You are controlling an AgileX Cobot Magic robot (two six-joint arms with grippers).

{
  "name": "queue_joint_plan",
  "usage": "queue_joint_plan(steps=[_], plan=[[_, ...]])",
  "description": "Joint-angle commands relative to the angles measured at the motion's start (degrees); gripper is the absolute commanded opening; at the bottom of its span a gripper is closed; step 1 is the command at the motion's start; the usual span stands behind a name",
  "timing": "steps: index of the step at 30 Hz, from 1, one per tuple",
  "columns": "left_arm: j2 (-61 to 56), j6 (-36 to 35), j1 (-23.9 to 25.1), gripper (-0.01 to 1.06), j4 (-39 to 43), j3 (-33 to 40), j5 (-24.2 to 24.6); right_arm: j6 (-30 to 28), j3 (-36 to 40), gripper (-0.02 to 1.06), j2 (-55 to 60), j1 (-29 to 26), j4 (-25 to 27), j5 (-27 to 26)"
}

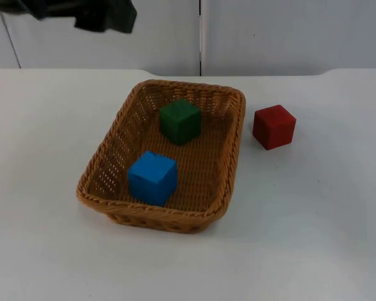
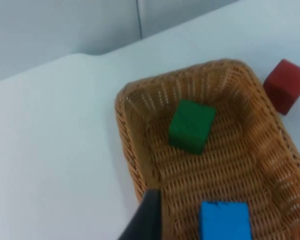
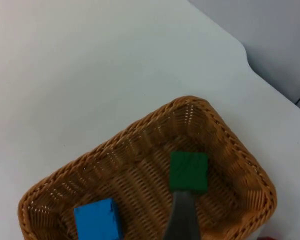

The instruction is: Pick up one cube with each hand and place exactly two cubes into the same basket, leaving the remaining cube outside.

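Observation:
A woven wicker basket [image 1: 229, 164] stands in the middle of the table. Inside it a green cube [image 1: 180, 121] rests toward the far end and a blue cube [image 1: 152, 177] toward the near end, apart from each other. A red cube [image 1: 274, 126] sits on the table just right of the basket, outside it. My left gripper [image 2: 146, 220] hangs raised by the basket's far left corner, its arm [image 1: 103, 15] at the back left. My right gripper [image 3: 182, 217] hovers high and away from the basket [image 3: 140, 140]. Neither gripper holds a cube.
The white table [image 1: 313, 238] stretches wide around the basket, with bare surface in front and on both sides. A grey partition wall [image 1: 269, 31] closes off the back edge.

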Motion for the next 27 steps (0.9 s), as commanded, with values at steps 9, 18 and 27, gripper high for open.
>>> queue_joint_plan(steps=[9, 18, 27], plan=[[-8.3, 0.5, -0.1, 0.85, 0.4, 0.2, 5.4, 0.0, 17.3, 0.61, -10.9, -0.1, 0.3, -9.5], [-12.0, 4.9, -0.1, 0.85, -0.9, 0.2, 11.3, -0.1, 31.2, 0.61, -19.6, -0.1, 0.2, -15.8], [-19.4, 17.0, -0.1, 0.85, -11.8, 0.2, 15.4, -1.1, 47.4, 0.61, -30.7, 0.0, 3.1, -22.7]])
